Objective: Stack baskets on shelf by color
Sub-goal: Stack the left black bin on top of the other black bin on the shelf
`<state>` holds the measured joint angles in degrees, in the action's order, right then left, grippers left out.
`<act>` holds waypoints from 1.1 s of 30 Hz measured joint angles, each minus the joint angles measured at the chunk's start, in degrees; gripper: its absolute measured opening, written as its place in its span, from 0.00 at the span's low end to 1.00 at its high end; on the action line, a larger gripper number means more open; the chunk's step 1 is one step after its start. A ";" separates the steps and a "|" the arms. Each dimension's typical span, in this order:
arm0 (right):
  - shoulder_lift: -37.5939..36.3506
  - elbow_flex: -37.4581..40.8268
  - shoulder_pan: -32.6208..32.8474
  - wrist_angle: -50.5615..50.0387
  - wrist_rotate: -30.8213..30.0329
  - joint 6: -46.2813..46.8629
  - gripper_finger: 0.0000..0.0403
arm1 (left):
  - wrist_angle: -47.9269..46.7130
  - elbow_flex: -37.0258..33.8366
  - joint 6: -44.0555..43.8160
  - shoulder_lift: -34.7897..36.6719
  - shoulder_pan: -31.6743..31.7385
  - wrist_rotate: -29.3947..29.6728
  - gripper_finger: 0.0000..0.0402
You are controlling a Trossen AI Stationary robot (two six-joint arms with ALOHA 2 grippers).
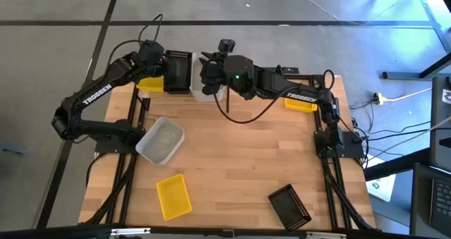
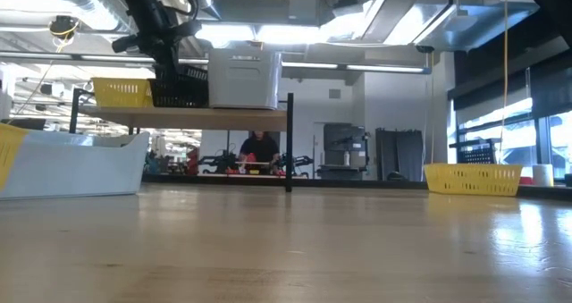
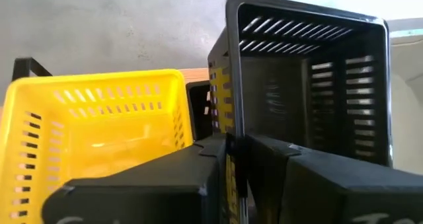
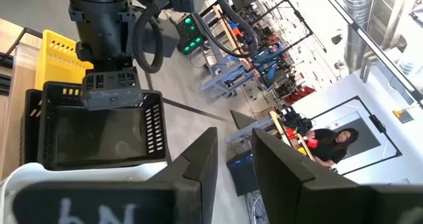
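- Left gripper (image 3: 232, 159) straddles the wall of the black basket (image 1: 177, 71) on the shelf (image 2: 192, 117); can't tell whether it's gripping or let go.
- Yellow basket (image 1: 151, 84) just beside it, white basket (image 2: 243, 79) on the other side.
- Right gripper (image 4: 232, 154) open over the white basket, holding nothing.
- White bin (image 1: 160, 140), yellow bin (image 1: 173, 196), black bin (image 1: 289, 206) loose on the table (image 1: 239, 161).

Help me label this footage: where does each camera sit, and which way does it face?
High view: overhead, straight down on the table; both arms show.
Low view: at tabletop height, level toward the shelf; one arm hangs from above.
Left wrist view: past the left gripper, astride the black basket wall.
Right wrist view: past the right gripper, over the translucent basket.
Shared: the black basket shows in all four.
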<state>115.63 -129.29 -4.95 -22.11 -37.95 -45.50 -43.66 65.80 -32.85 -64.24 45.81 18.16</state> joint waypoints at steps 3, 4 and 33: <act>0.00 0.00 0.00 0.00 -0.02 0.00 0.24 | 0.00 0.00 -0.99 0.92 -0.07 -1.70 0.10; 0.00 0.00 0.00 0.00 0.00 0.00 0.24 | 0.00 0.00 -1.10 1.45 -0.07 -1.94 0.10; 0.00 0.00 0.00 0.02 -0.02 0.38 0.24 | -3.26 -0.02 -9.96 4.20 -0.07 -3.19 0.09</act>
<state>115.63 -129.29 -4.95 -22.09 -37.97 -45.11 -46.92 65.78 -42.81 -60.03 45.74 14.97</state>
